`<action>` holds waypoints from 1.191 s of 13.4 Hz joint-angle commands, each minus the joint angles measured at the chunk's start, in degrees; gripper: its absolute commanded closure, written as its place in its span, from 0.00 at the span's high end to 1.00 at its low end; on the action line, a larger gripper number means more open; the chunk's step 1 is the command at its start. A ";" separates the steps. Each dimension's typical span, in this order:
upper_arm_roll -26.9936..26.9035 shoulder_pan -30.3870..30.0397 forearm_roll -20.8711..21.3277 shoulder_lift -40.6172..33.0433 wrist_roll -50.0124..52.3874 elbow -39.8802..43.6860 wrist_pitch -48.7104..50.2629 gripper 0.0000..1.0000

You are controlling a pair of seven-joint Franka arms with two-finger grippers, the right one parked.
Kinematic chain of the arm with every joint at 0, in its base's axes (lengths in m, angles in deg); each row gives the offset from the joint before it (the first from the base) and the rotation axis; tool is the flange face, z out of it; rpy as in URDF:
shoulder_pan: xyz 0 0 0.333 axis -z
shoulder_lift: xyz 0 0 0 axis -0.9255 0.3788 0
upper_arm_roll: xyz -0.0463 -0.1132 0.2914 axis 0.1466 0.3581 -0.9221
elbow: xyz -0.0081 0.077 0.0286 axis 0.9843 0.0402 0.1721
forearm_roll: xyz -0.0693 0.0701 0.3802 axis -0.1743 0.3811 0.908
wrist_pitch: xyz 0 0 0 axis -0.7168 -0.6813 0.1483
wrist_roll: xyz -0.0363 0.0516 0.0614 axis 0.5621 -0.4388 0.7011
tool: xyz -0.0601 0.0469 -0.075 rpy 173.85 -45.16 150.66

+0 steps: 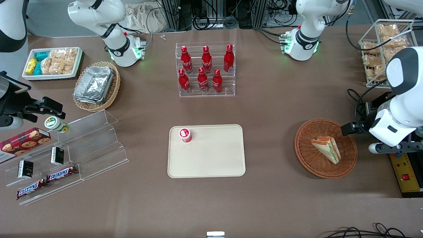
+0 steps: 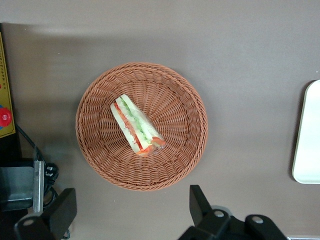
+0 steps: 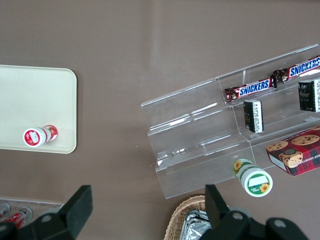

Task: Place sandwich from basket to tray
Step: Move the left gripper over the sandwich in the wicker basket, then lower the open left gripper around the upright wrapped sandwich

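Observation:
The sandwich (image 1: pixel 326 149), a pale bread wedge with green and red-orange filling, lies in the round reddish-brown wicker basket (image 1: pixel 304 152) toward the working arm's end of the table. The left wrist view looks straight down on the sandwich (image 2: pixel 136 126) and the basket (image 2: pixel 100 90). My left gripper (image 1: pixel 352 128) hangs above the table beside the basket's rim, open and empty (image 2: pixel 131 210), with the fingers wide apart and off the basket. The cream-beige tray (image 1: pixel 211 158) lies flat at mid-table, and its edge shows in the left wrist view (image 2: pixel 307 135).
A small red bottle (image 1: pixel 185 135) stands on a corner of the tray. A clear rack of red bottles (image 1: pixel 205 69) stands farther from the camera. A yellow control box (image 1: pixel 404 172) and a wire rack of packets (image 1: pixel 385 49) flank the working arm. A clear stepped shelf of snacks (image 1: pixel 66 155) lies toward the parked arm's end.

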 commanded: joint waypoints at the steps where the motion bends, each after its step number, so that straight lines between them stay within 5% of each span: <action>1: -0.31 2.15 3.21 -0.63 1.18 -0.96 0.59 1.00; 7: -0.66 1.36 3.22 -8.10 1.45 -16.86 -11.88 1.00; 16: -0.84 -0.57 2.34 -3.54 9.35 -28.91 -29.73 1.00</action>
